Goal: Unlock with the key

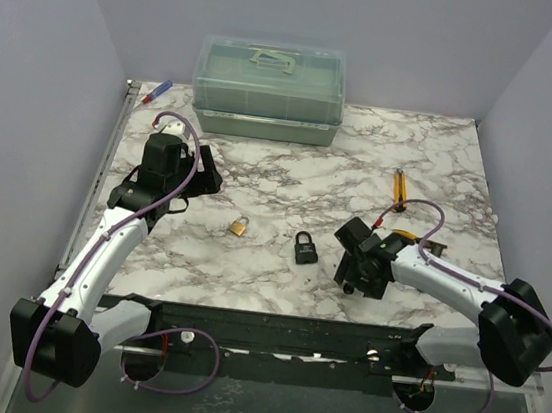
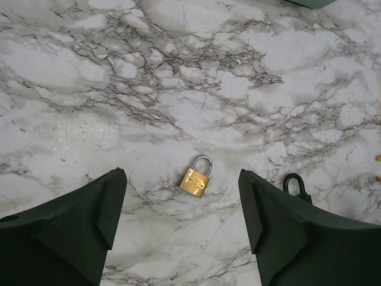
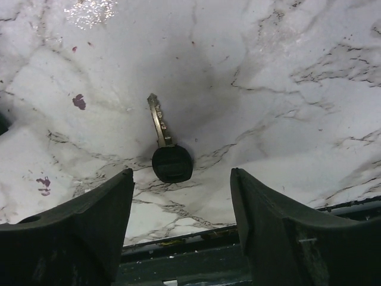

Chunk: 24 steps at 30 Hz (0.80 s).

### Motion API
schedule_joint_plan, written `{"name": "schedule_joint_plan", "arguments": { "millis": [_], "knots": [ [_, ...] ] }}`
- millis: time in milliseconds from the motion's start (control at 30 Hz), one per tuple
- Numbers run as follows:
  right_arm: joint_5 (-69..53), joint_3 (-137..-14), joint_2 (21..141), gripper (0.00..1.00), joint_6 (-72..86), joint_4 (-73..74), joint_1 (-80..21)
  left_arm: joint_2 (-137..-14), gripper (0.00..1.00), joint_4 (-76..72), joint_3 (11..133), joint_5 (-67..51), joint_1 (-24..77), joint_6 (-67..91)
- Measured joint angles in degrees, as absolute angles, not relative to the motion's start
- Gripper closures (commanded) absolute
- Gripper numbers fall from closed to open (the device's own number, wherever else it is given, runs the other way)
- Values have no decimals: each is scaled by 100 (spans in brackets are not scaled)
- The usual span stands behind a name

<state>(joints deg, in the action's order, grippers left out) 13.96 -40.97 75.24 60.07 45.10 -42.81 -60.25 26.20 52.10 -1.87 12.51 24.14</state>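
Observation:
The key lies flat on the marble, with a rounded black head and a thin shaft pointing away from my right gripper. That gripper hovers just above it, open, and the key's head sits just beyond the gap between the fingertips. In the top view the right gripper is right of the black padlock. The small brass padlock lies ahead of my left gripper, which is open and holds nothing. The black padlock's shackle peeks out behind the left gripper's right finger.
A green lidded box stands at the back. An orange-handled tool lies at the right, and a red and blue pen at the back left. The table's near edge and black rail run close to the right gripper.

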Motion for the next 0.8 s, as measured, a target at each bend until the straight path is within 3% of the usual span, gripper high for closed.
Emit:
{"name": "schedule_joint_plan", "arguments": {
  "millis": [200,600,800],
  "knots": [
    [1433,-4062,7795,41,6060,4407,-4281,-6025,18,2620,5210,-185,1278,2414],
    [1431,-4069,7953,51,5999,4250,-4281,-6025,19,2622,5210,-174,1288,2414],
    [1424,-4154,8068,68,5933,4189,-4311,-6025,19,2622,5210,-167,1288,2414]
  ]
}}
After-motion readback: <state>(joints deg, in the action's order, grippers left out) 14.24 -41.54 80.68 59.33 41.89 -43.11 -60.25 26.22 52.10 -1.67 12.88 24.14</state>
